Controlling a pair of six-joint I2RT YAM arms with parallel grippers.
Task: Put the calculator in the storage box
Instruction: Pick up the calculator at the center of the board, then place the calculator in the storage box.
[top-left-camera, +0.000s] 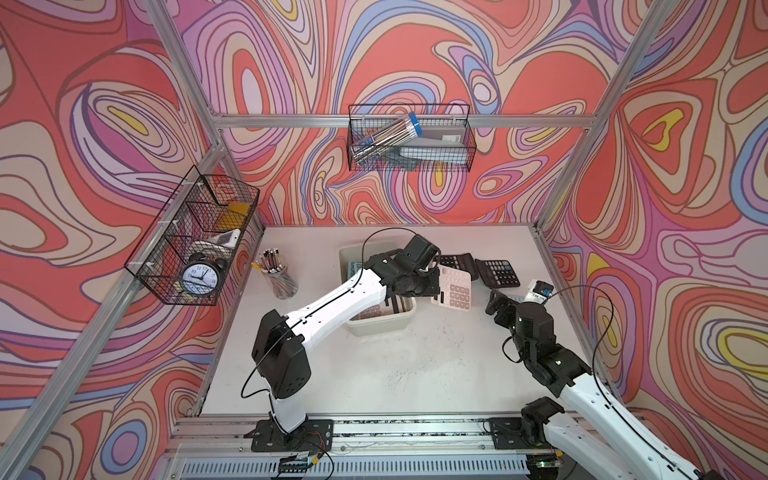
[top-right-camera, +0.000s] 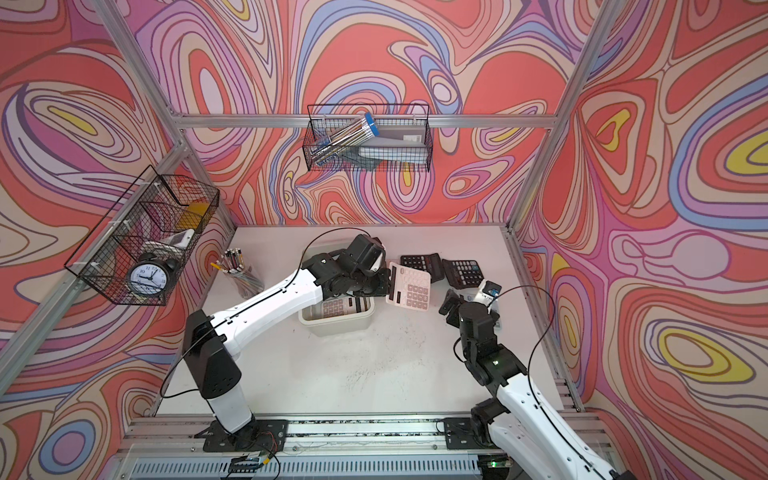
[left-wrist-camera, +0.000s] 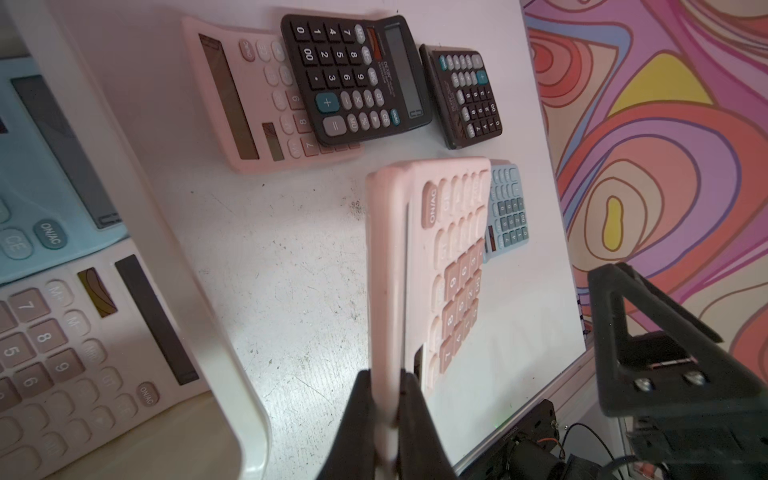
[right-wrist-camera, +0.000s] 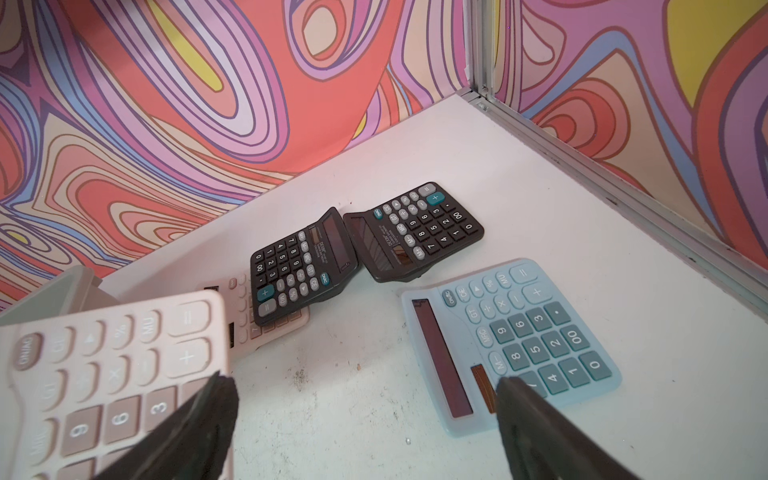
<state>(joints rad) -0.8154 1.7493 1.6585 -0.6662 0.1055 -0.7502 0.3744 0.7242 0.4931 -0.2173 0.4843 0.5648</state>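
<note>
The left gripper (left-wrist-camera: 384, 395) is clamped tight on the thin edge of a pale pink flat plastic calculator (left-wrist-camera: 453, 257), just outside the long wall of the cream-white rectangular plastic storage box (top-left-camera: 374, 325) that faces the right arm. The calculator is tilted, with its key face turned up and away from the box; whether its far end touches the white table (top-left-camera: 374, 374) cannot be told. Inside the box lie a pale blue calculator (left-wrist-camera: 37, 166) and a white calculator with beige keys (left-wrist-camera: 62, 353). The right gripper (right-wrist-camera: 365, 386) hangs with its jaws spread wide and nothing between them, farther from the box than the pink calculator. Past it lies a light blue calculator (right-wrist-camera: 519, 340), flat on the table. Also out from the box are two black calculators (right-wrist-camera: 303, 266) (right-wrist-camera: 415, 228). The one nearer the box lies partly on a second pink calculator (left-wrist-camera: 245, 95).
</note>
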